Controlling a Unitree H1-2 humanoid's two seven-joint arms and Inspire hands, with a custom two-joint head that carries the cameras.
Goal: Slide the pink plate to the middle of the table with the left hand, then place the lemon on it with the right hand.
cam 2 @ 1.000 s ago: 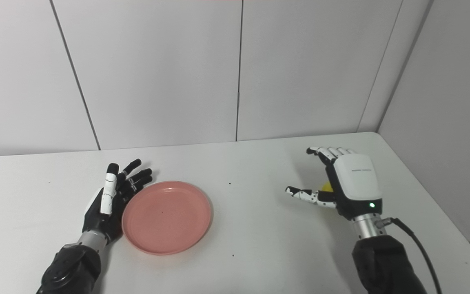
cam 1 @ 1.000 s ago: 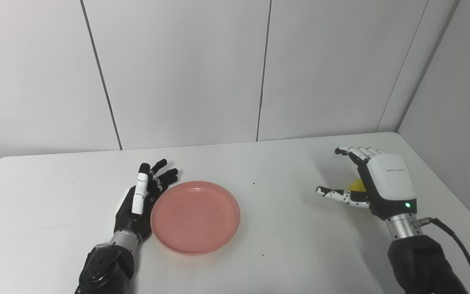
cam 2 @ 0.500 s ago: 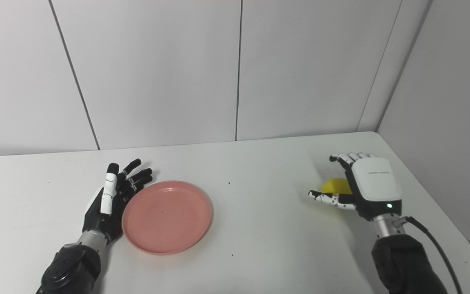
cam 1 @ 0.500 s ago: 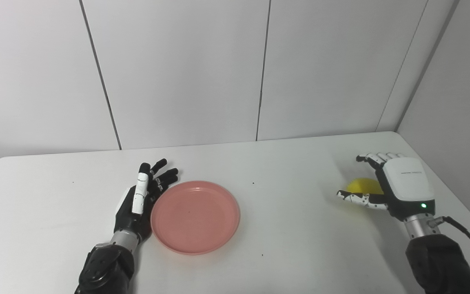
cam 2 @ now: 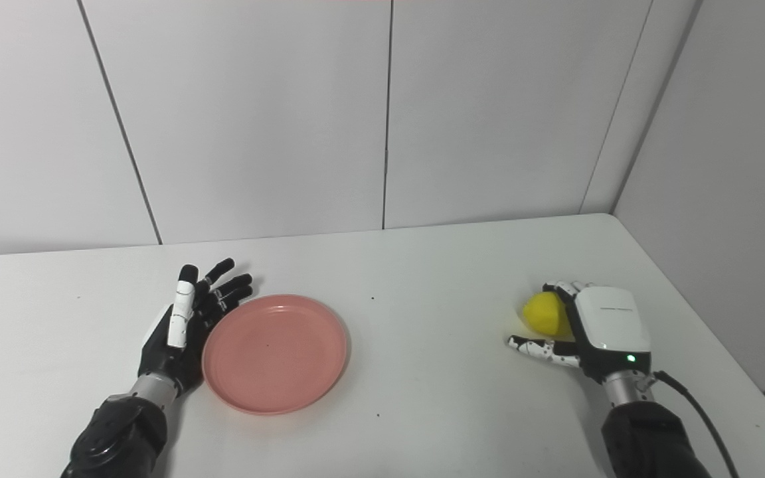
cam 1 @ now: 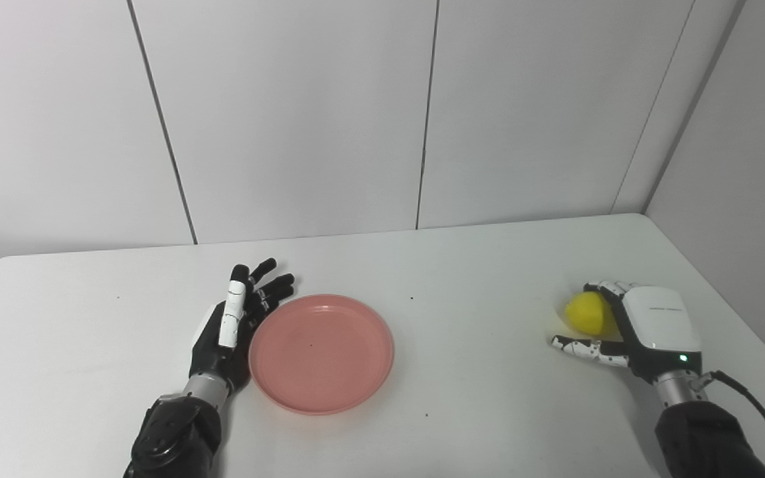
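The pink plate (cam 1: 321,353) lies flat on the white table (cam 1: 462,265), left of the table's middle, with nothing on it. The left hand (cam 1: 231,325) rests on the table just beside the plate's left rim, palm turned toward the plate and fingers (cam 1: 269,292) stretched out and spread, holding nothing. Whether the palm actually touches the rim cannot be told, since the hand's dark body merges with the rim's shadow there. The left forearm is cut off by the bottom edge of both views.

The lemon (cam 1: 585,313) sits on the table near the right edge, well apart from the plate. The right hand (cam 1: 635,325) is low at the lemon's right side, its white back facing the cameras. The fingers (cam 2: 565,288) curl over the far side of the lemon and are mostly hidden behind the hand's back and the fruit, so only their knuckles show. The thumb (cam 1: 578,348) lies stretched along the table in front of the lemon, with a gap between them. The hand is half closed around the lemon, but the contact side is hidden and a firm grasp cannot be made out. A black cable (cam 1: 754,415) runs from the right wrist to the lower right corner.
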